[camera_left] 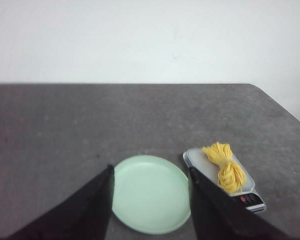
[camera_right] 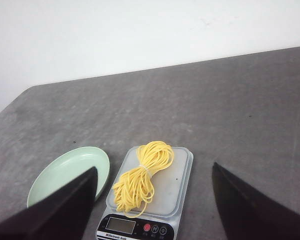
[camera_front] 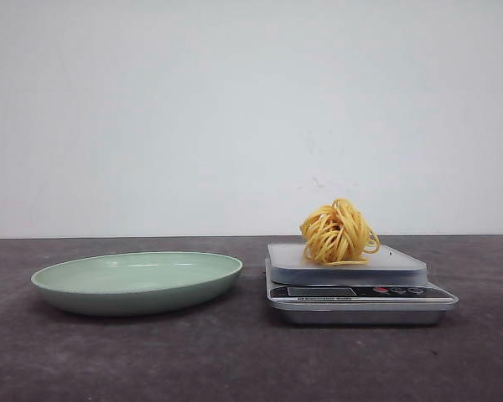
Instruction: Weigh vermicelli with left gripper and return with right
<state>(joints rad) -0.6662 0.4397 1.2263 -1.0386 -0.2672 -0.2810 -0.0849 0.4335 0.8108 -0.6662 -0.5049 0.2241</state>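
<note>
Faint print under the display of the scale (camera_right: 140,227), lower middle of the right wrist view, too blurred to read. Marks on its buttons partly legible. Display blank in all views.

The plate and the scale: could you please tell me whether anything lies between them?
Nothing does. In the front view, only a bare strip of table separates the green plate from the scale.

Bright, even light throughout; the plate (camera_front: 137,282) casts only a soft, faint shadow on the table (camera_front: 235,360) just beneath it. All views look slightly soft, without glare.
</note>
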